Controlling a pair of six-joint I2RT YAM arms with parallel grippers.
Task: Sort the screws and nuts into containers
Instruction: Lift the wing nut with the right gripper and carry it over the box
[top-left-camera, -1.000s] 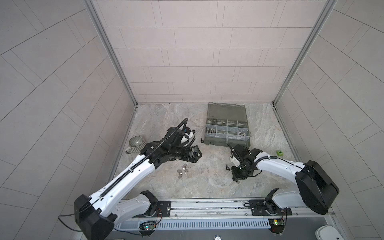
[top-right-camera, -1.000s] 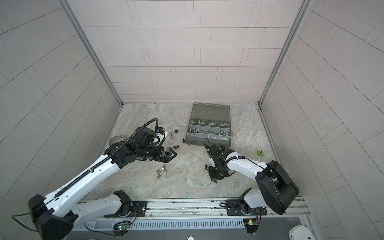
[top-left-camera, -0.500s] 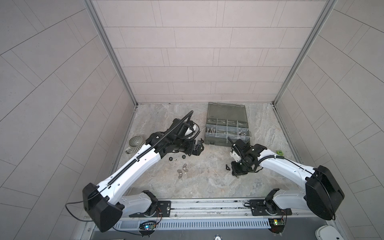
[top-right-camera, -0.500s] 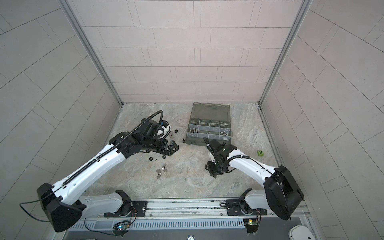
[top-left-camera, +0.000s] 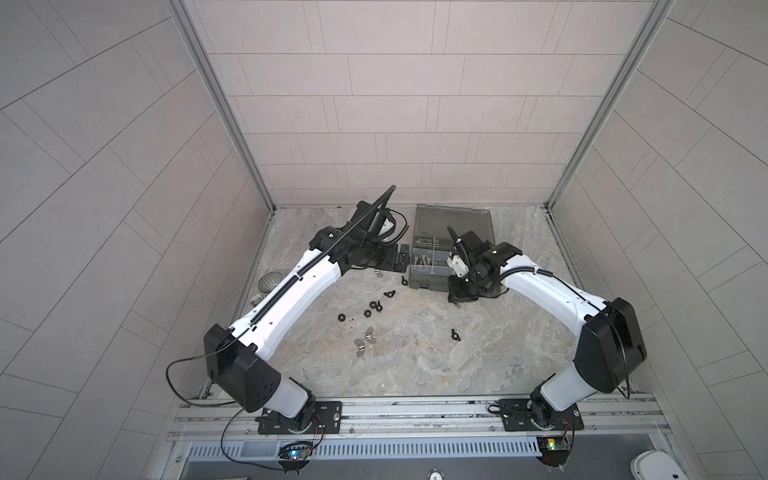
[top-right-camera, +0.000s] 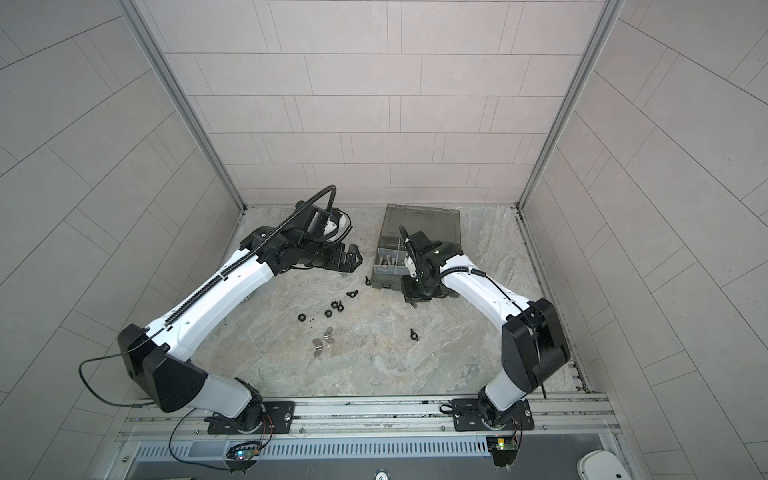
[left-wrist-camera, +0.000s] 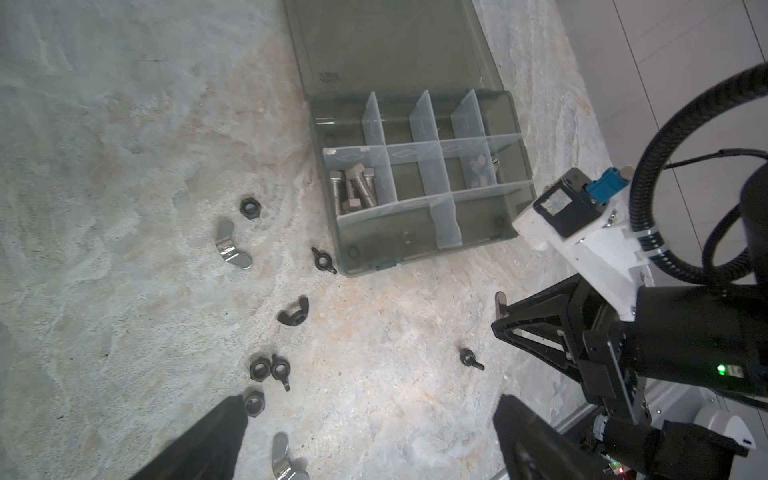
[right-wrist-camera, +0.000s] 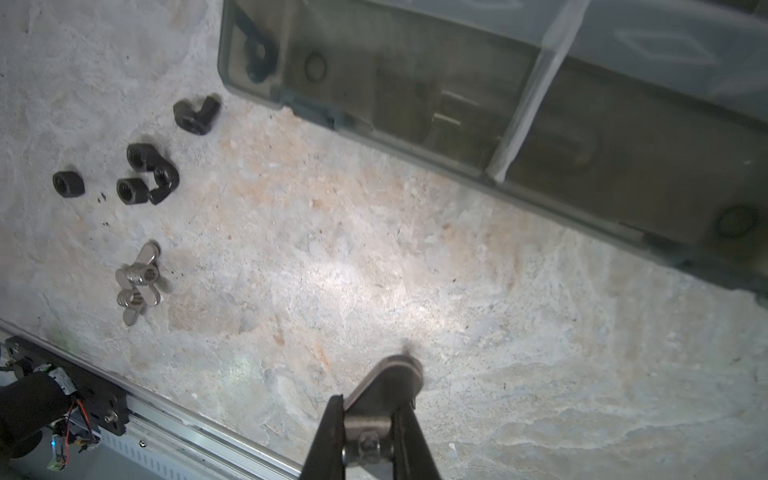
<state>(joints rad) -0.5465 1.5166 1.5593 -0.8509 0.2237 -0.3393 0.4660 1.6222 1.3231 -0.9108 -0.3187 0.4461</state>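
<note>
Clenching a silver wing nut (right-wrist-camera: 392, 380) with one wing poking past its fingertips, the right pincer (right-wrist-camera: 372, 409) is hanging low over the tabletop (right-wrist-camera: 374, 270). It is sitting just in front of the organizer box (right-wrist-camera: 415, 137), apart from the front wall. The left pincer (top-left-camera: 400, 258) is standing released, jaws spread wide, near the box's left wall. The screws (top-left-camera: 424, 261) are lying together in the compartment at the left end of the middle row. The lid (top-left-camera: 455, 220) is lying open, reaching toward the back wall. Black nuts (top-left-camera: 370, 307) are scattering left of centre. Two loose silver wing nuts (top-left-camera: 360, 344) are touching each other nearer the rail (top-left-camera: 415, 405). One black wing nut (top-left-camera: 456, 334) is lying alone in front of the right pincer, and another one (top-left-camera: 403, 281) is sitting just beside the box's front left corner. Bare tabletop is stretching from these pieces to the rail and right of the box. A mug (top-left-camera: 270, 282) is standing at the left edge.
</note>
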